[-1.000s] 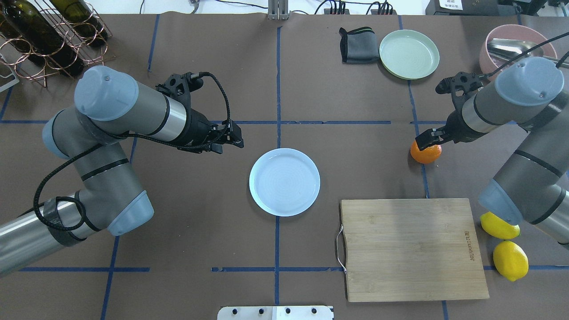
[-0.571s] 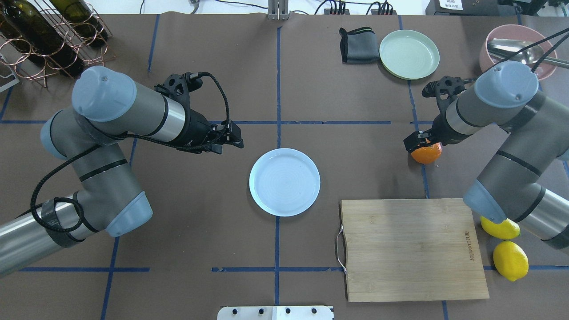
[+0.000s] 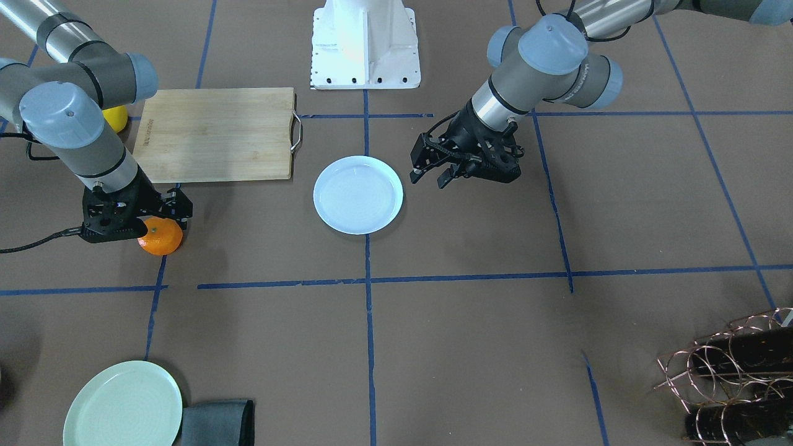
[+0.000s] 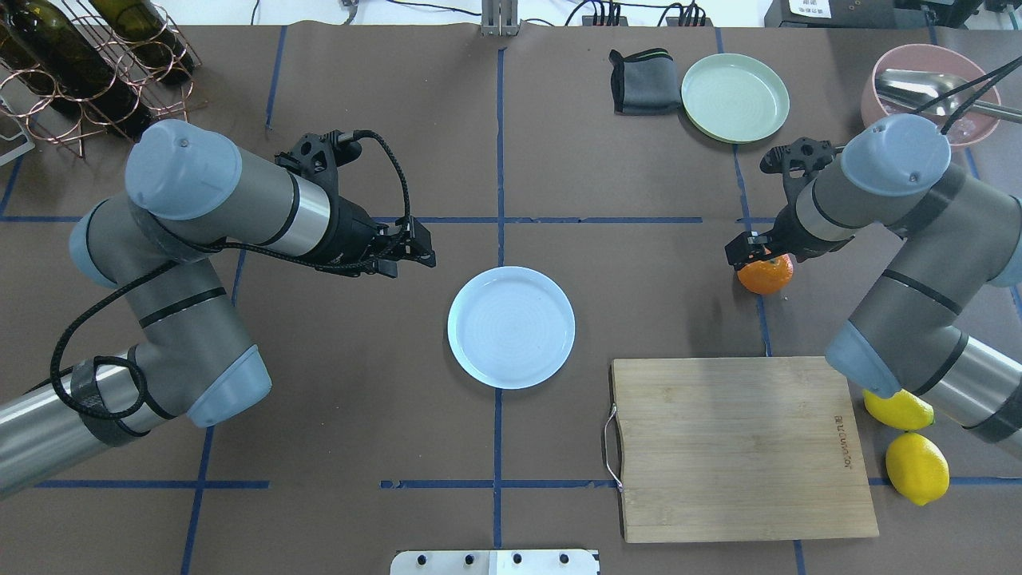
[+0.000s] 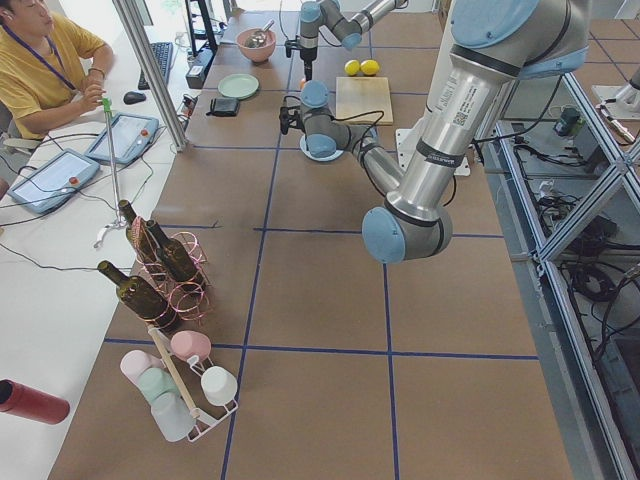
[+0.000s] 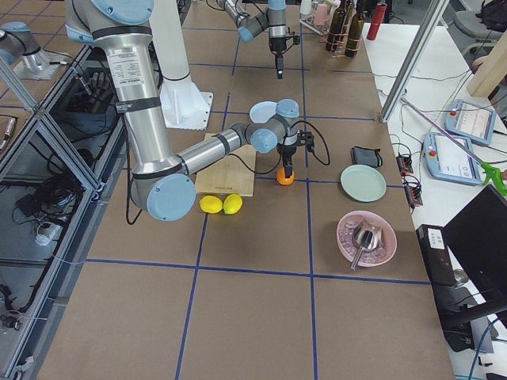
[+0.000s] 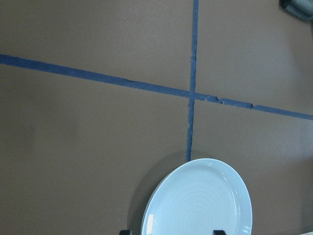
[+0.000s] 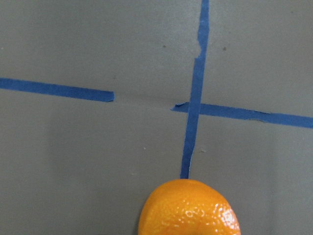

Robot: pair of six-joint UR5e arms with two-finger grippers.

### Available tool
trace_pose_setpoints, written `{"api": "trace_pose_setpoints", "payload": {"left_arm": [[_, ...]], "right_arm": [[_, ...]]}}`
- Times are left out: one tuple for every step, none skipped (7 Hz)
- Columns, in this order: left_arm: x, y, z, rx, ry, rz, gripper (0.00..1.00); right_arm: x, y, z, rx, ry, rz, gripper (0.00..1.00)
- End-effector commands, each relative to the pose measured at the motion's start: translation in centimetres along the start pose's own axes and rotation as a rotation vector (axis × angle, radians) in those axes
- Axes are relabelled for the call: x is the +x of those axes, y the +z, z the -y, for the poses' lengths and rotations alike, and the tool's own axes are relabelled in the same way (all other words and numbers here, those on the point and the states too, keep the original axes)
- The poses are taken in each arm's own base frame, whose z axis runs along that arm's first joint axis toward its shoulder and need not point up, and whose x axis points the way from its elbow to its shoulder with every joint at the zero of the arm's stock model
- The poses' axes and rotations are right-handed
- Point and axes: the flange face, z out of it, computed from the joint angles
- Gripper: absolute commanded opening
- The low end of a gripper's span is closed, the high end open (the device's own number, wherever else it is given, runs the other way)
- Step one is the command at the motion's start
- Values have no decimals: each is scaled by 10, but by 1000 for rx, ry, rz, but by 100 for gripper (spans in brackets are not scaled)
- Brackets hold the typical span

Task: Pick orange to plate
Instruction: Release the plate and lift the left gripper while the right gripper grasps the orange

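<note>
The orange (image 4: 768, 275) lies on the brown table at the right, on a blue tape line. My right gripper (image 4: 754, 254) hangs open right over its far-left side, with the fingers close around the fruit's top (image 3: 160, 238). In the right wrist view the orange (image 8: 190, 208) fills the bottom middle and no fingertips show. The bluish-white plate (image 4: 511, 327) sits empty at the table's centre. My left gripper (image 4: 415, 251) hovers open to the plate's left and holds nothing. The plate (image 7: 198, 200) shows in its wrist view at the bottom.
A bamboo cutting board (image 4: 738, 447) lies in front of the orange, with two lemons (image 4: 917, 467) to its right. A pale-green plate (image 4: 734, 97), a grey cloth (image 4: 645, 80) and a pink bowl (image 4: 930, 84) with a ladle stand at the far right. A wine rack (image 4: 80, 64) is at the far left.
My right arm has swung so that its gripper shifted a little left over the orange, which has not moved. The left arm has barely shifted.
</note>
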Motion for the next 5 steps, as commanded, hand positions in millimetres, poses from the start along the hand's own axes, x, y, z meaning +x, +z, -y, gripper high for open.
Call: {"api": "trace_pose_setpoints", "payload": {"left_arm": [[0, 0, 0, 0, 0, -1, 65], [1, -1, 0, 0, 1, -2, 65], [0, -1, 0, 2, 1, -2, 65], [2, -4, -1, 3, 4, -7, 65], [0, -8, -4, 3, 6, -11, 65]], "right_arm": [[3, 7, 1, -6, 8, -14, 100], [3, 15, 0, -6, 0, -7, 100], [9, 29, 1, -7, -2, -7, 100], [12, 36, 2, 2, -6, 3, 100], [12, 39, 1, 0, -10, 3, 100]]}}
